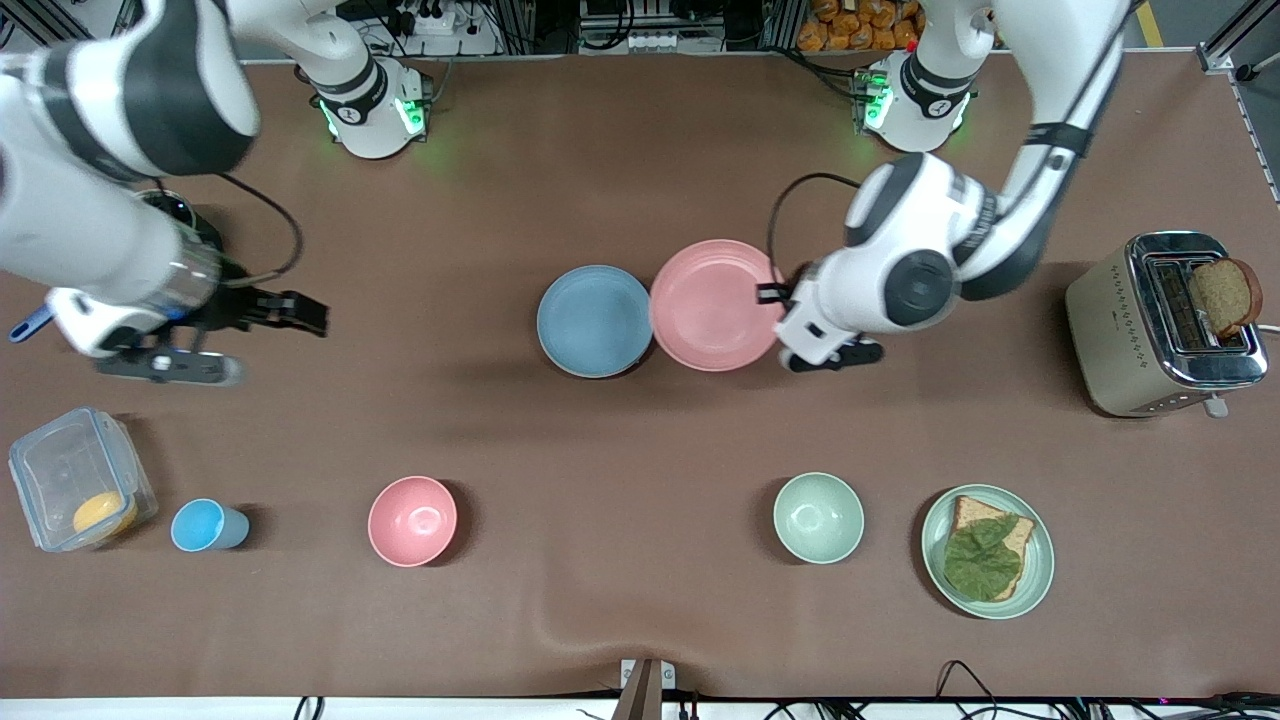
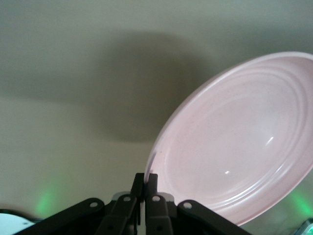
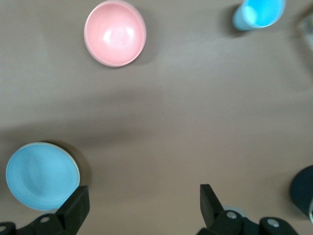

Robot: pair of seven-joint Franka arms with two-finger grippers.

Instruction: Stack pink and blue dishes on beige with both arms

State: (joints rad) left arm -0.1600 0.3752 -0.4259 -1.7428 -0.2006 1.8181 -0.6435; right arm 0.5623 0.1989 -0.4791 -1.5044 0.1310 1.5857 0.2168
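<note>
The light blue plate (image 1: 594,320) (image 3: 41,176) lies flat at the table's middle. A thin cream rim, probably the beige plate (image 3: 77,164), shows under its edge. Beside it, toward the left arm's end, the pink plate (image 1: 712,305) (image 2: 244,142) is raised and tilted, and its edge overlaps the blue plate's. My left gripper (image 1: 785,330) (image 2: 145,183) is shut on the pink plate's rim. My right gripper (image 1: 312,313) (image 3: 142,203) hangs open and holds nothing, over bare table toward the right arm's end.
Along the edge nearest the front camera stand a clear box (image 1: 75,485), a small blue cup (image 1: 205,525), a deep pink bowl (image 1: 412,520), a green bowl (image 1: 818,517) and a green plate (image 1: 1040,570) with a sandwich. A toaster (image 1: 1130,330) with bread stands at the left arm's end.
</note>
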